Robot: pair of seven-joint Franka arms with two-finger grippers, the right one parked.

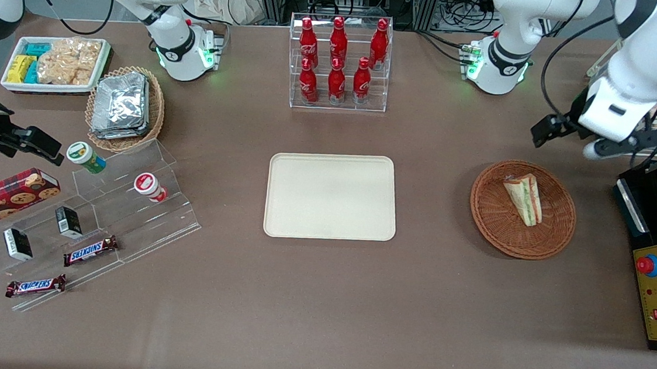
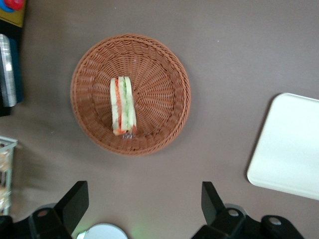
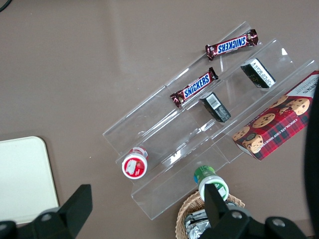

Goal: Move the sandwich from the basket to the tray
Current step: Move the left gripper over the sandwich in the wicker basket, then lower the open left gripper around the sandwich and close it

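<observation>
Hand spread wide, empty, above sandwich in basket; tray near.

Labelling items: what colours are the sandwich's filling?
Green and red-pink layers in the sandwich, clearest in the left wrist view.

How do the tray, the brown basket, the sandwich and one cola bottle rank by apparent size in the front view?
1. tray
2. basket
3. sandwich; a cola bottle looks about as large, so unranked.
The gripper hangs open above the table beside the basket.
</observation>
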